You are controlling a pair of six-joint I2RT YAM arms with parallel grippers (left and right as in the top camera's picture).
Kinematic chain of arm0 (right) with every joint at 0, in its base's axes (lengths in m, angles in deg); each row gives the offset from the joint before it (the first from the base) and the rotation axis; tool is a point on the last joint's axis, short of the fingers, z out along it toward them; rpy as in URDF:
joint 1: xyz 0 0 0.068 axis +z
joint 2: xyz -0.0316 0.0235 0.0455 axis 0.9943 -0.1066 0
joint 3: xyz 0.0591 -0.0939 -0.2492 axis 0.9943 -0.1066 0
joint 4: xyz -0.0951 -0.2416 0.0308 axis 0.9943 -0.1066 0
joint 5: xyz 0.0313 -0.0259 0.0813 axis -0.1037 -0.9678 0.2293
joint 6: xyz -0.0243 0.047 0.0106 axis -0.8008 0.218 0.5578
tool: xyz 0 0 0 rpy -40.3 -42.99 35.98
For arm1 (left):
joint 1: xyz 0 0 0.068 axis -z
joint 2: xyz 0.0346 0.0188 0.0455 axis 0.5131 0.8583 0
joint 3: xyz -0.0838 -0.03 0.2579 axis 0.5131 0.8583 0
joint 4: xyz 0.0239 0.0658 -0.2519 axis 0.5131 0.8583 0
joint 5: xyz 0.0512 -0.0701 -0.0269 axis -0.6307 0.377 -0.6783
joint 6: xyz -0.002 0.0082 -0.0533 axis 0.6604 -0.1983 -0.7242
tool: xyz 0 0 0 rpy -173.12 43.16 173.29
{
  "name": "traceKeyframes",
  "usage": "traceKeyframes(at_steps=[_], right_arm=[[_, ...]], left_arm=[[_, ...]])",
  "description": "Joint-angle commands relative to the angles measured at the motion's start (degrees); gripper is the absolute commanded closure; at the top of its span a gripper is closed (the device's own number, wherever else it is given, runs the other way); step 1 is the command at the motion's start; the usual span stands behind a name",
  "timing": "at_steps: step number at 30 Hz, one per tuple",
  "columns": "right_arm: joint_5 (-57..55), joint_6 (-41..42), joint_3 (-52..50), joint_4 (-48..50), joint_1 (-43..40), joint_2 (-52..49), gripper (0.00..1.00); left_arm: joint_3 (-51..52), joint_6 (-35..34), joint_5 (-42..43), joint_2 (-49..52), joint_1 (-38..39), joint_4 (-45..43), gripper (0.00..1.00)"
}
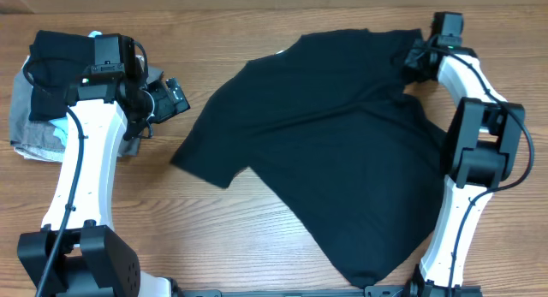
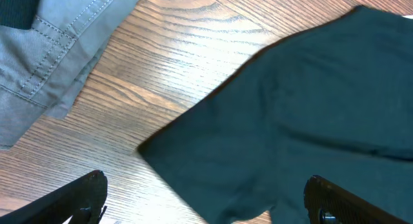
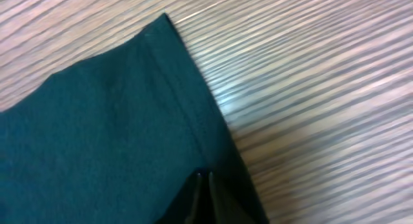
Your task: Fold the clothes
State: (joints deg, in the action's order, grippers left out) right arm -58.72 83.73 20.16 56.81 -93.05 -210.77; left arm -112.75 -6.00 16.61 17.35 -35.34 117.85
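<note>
Overhead view: large black short-sleeved soft T-shirt (image 1: 325,134) lies spread, centre-right on the wooden table (image 1: 257,237). Right gripper (image 3: 208,185) pinches a hemmed corner, fingers pressed together. Left gripper (image 1: 167,98), fingers spread, holds nothing beside the folded grey garment (image 1: 34,139).

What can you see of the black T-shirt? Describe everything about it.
The black T-shirt is plain, soft-looking and short-sleeved, with a small white label at the neck. It lies spread out, skewed and slightly rumpled, on the wooden table. The fingers of the right gripper pinch a hemmed corner at its far edge.
</note>
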Motion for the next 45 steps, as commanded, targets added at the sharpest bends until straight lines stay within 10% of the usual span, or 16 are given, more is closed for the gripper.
traceKeyframes(at_steps=[1,5,14,26,30,45], right_arm=[[0.2,0.57,0.76,1.64,-1.51,-1.31,0.8],[5.66,-0.7,4.13,2.14,-2.54,0.17,0.56],[7.43,0.02,25.22,-23.17,-3.69,7.34,0.41],[14.8,2.56,32.74,-62.64,-5.42,10.25,0.71],[13.97,2.58,32.54,-69.75,-4.31,10.1,0.96],[12.5,3.69,12.02,-70.86,-3.3,10.47,0.96]], left_arm=[[-0.7,0.31,0.37,-0.59,0.42,0.07,0.0],[-0.7,0.31,0.37,-0.59,0.42,0.07,0.0],[-0.7,0.31,0.37,-0.59,0.42,0.07,0.0],[-0.7,0.31,0.37,-0.59,0.42,0.07,0.0],[-0.7,0.31,0.37,-0.59,0.42,0.07,0.0],[-0.7,0.31,0.37,-0.59,0.42,0.07,0.0]])
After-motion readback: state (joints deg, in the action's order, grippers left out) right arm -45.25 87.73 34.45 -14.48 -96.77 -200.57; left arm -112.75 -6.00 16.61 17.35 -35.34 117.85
